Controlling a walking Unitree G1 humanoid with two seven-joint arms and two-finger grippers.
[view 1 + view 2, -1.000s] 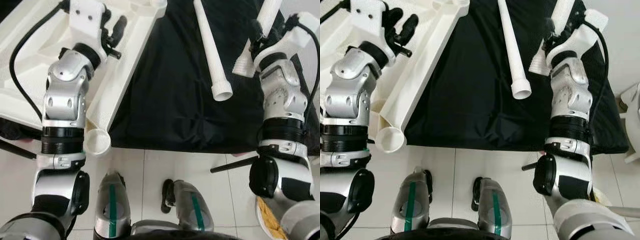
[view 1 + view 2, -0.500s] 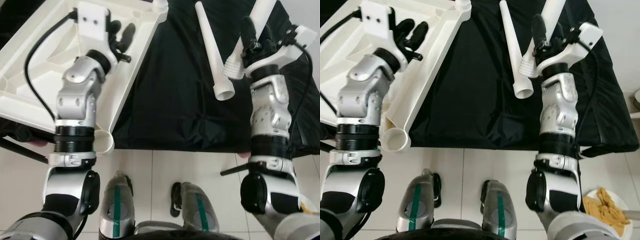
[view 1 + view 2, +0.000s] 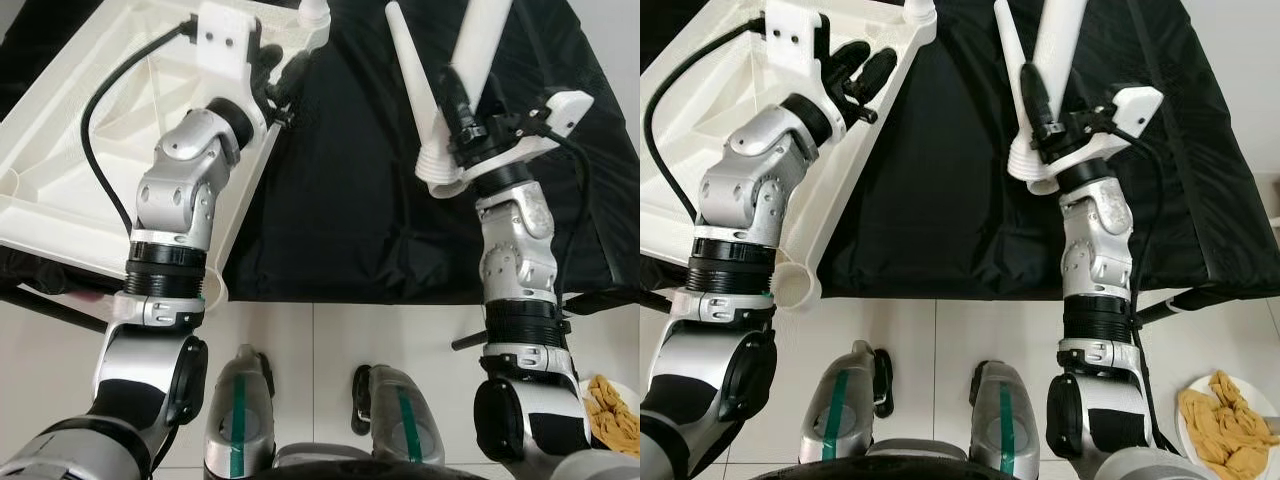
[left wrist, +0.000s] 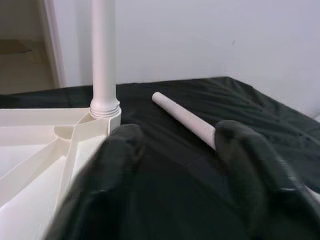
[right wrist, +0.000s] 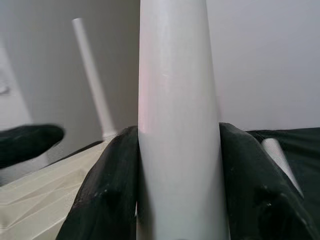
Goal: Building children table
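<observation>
Counter point(image 3: 340, 230): black-draped, carrying the upturned white tabletop point(image 3: 80, 130).
Right hand point(image 5: 175, 185): pinching one white table leg point(image 5: 175, 100), lifted.
Legs: three; one lying loose point(image 3: 415, 85), one standing in tabletop socket point(image 4: 104, 60).
Left hand point(image 4: 185, 175): spread, above tabletop's edge.

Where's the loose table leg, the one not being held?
The loose leg lies on the black cloth, right of the upturned tabletop, just beside the leg clamped in the right gripper.
</observation>
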